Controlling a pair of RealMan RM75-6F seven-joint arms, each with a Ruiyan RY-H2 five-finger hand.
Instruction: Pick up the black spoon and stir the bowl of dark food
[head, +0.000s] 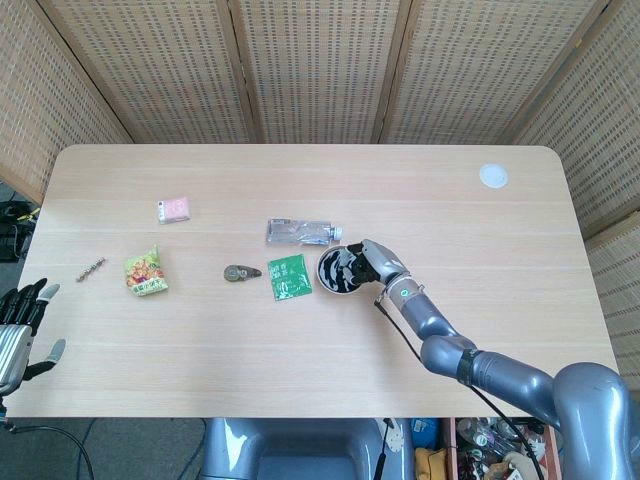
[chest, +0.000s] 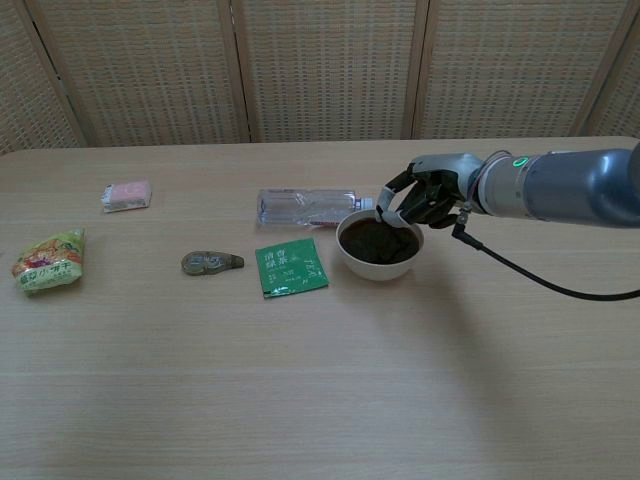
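Observation:
A white bowl (head: 326, 281) (chest: 375, 271) of dark food stands mid-table, to the right of a green packet. My right hand (head: 372, 263) (chest: 424, 196) hovers at the bowl's far right rim, fingers loosely curled. No spoon shows between the fingers and the food. Far from the bowl, my left hand (head: 18, 328) hangs off the table's near left corner with fingers spread and nothing in it; only the head view shows it.
A clear bottle (head: 298, 232) (chest: 305, 207) lies just behind the bowl. Left of it are the green packet (head: 288, 276) (chest: 290, 268), a tape dispenser (head: 237, 272) (chest: 211, 262), a snack bag (head: 146, 272) (chest: 46, 260) and a pink pack (head: 174, 209) (chest: 127, 194). A white disc (head: 492, 176) sits far right.

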